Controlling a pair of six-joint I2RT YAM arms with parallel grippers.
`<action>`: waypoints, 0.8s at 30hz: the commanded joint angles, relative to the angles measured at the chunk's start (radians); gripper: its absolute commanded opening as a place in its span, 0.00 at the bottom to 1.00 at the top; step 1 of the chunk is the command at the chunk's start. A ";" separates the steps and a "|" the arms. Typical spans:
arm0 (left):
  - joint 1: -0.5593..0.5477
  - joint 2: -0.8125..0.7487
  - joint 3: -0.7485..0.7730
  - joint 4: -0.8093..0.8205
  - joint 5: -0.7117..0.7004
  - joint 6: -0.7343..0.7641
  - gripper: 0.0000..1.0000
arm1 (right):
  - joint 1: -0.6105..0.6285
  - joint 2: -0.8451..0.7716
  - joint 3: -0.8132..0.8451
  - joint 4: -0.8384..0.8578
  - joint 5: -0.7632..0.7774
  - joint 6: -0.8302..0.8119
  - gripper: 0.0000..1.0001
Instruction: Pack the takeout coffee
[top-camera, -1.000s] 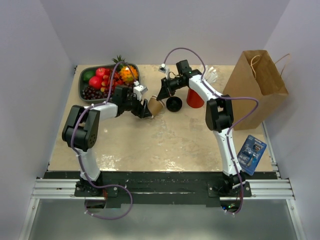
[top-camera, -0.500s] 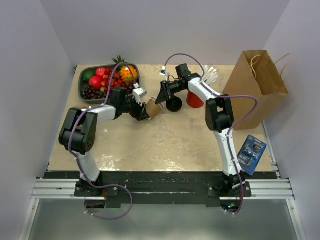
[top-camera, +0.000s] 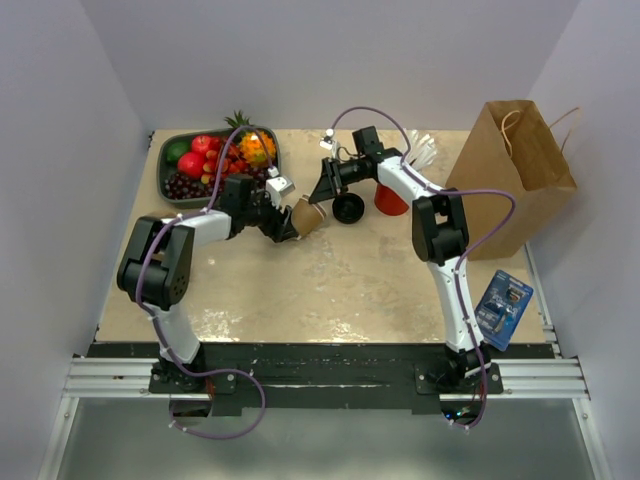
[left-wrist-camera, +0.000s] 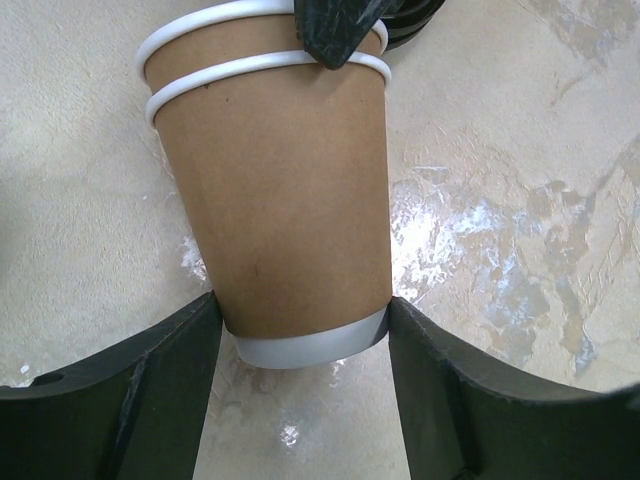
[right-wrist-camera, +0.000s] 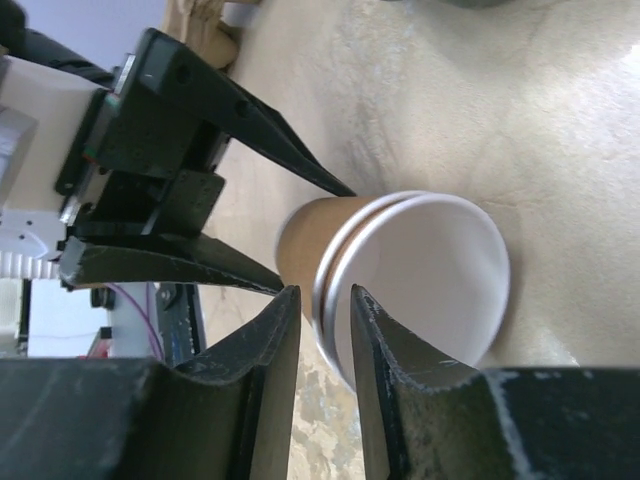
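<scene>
- My left gripper (left-wrist-camera: 303, 330) is clamped on the base of the paper cup (left-wrist-camera: 285, 190), which is tilted with its rim toward my right gripper (right-wrist-camera: 320, 300).
- My right fingers straddle the doubled rim; whether they are pinching it or loose, I cannot tell.
- Over the last second both arms only shifted slightly, and the black lid (top-camera: 348, 208) lies unmoved just beside the cup.
- I judge the cup still unlidded and the bag (top-camera: 515, 170) still waiting.

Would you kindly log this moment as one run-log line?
left gripper: shut on nested paper cups | right gripper: straddling their rims | black lid: on table
</scene>
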 joint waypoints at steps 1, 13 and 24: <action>0.006 -0.068 -0.017 0.028 0.000 0.048 0.00 | -0.008 -0.070 0.043 -0.050 0.051 -0.066 0.28; 0.007 -0.083 -0.030 0.021 -0.012 0.080 0.00 | -0.006 -0.082 0.037 -0.032 0.016 -0.048 0.00; 0.015 -0.126 -0.082 0.034 -0.038 0.109 0.00 | -0.009 -0.143 0.126 -0.118 0.293 -0.229 0.00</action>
